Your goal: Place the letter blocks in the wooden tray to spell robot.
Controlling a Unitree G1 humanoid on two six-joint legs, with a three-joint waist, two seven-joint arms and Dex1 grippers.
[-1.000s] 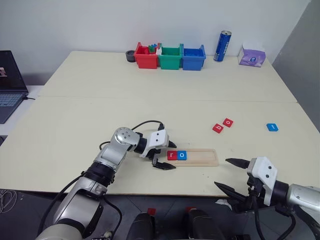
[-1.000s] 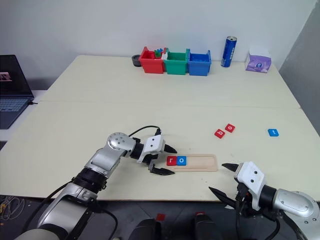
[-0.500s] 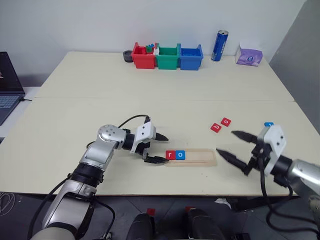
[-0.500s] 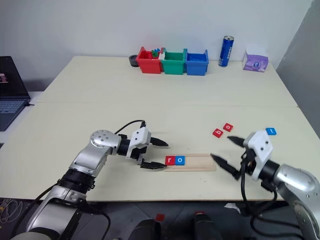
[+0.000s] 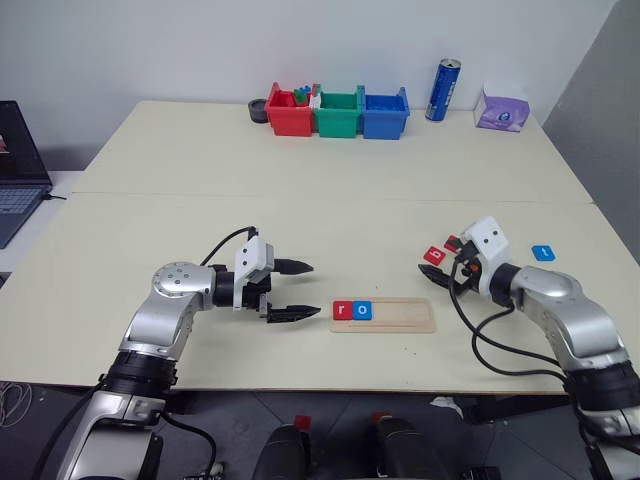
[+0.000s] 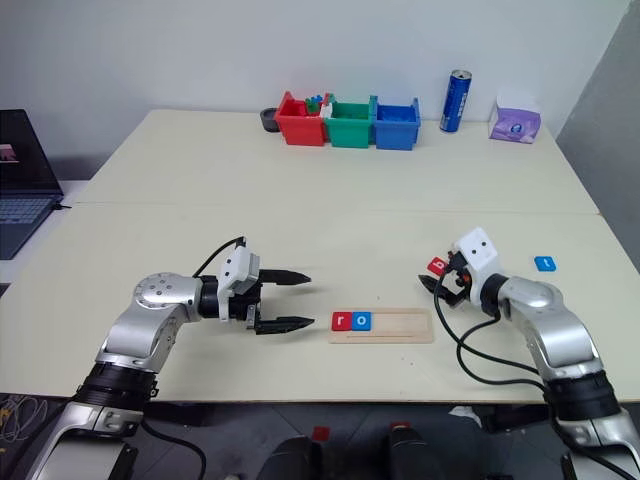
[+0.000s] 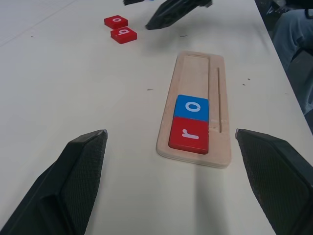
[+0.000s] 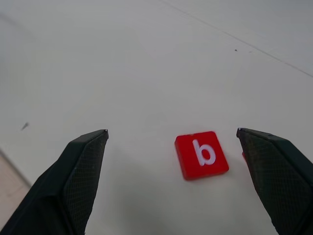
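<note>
The wooden tray (image 5: 400,316) lies near the table's front edge, with a red "r" block (image 5: 342,310) and a blue "o" block (image 5: 362,310) at its left end. My left gripper (image 5: 312,290) hovers open just left of the tray, pointing at it, with nothing between its fingers. A red "b" block (image 8: 201,154) lies flat on the table behind the tray's right end. My right gripper (image 8: 171,130) stands open just short of it, apart from it. A second red block (image 7: 116,21) lies beside the "b". One blue block (image 5: 542,252) lies further right.
Red (image 5: 291,112), green (image 5: 337,112) and blue (image 5: 385,112) bins stand in a row at the table's back. A blue can (image 5: 445,90) and a purple tissue pack (image 5: 503,110) are to their right. A laptop (image 5: 15,165) sits off the left edge.
My right gripper has come forward from the table's front edge to the red "b" block. The left gripper has drawn back to the left, away from the tray. Both stayed open.
</note>
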